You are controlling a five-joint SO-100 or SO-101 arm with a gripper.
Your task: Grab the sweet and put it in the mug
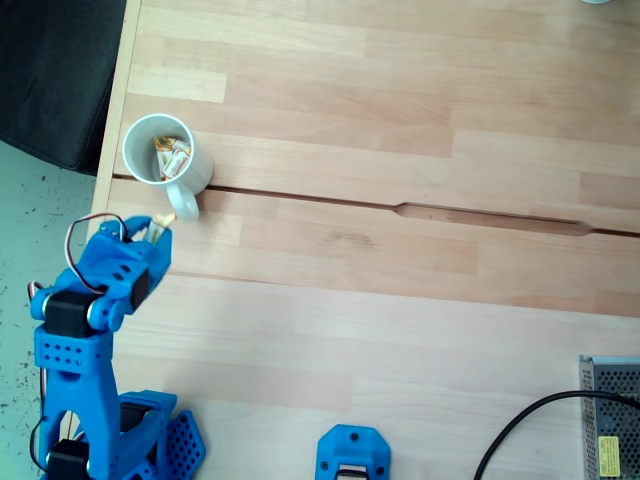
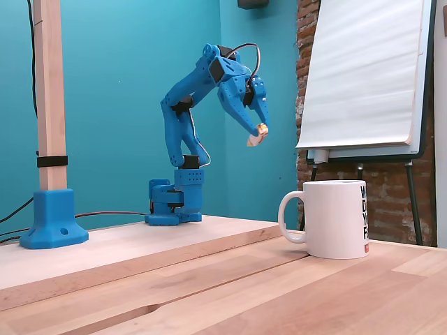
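Note:
The white mug (image 1: 140, 140) stands near the table's left edge in a fixed view from above, handle toward the arm, and some sweets (image 1: 172, 156) lie inside it. My blue gripper (image 1: 160, 228) hangs just below the handle in that view, shut on a sweet (image 1: 164, 219) with an orange-gold end. In a fixed view from the side, the gripper (image 2: 257, 132) holds that sweet (image 2: 255, 136) high in the air, above the mug (image 2: 335, 220) and to its left. The mug's handle points left there.
A dark groove (image 1: 400, 208) runs across the wooden table. A blue mount (image 1: 352, 455), a black cable (image 1: 530, 415) and a grey metal box (image 1: 610, 420) sit at the near edge. A wooden post on a blue base (image 2: 52, 209) and a flipchart (image 2: 370, 70) stand around the table.

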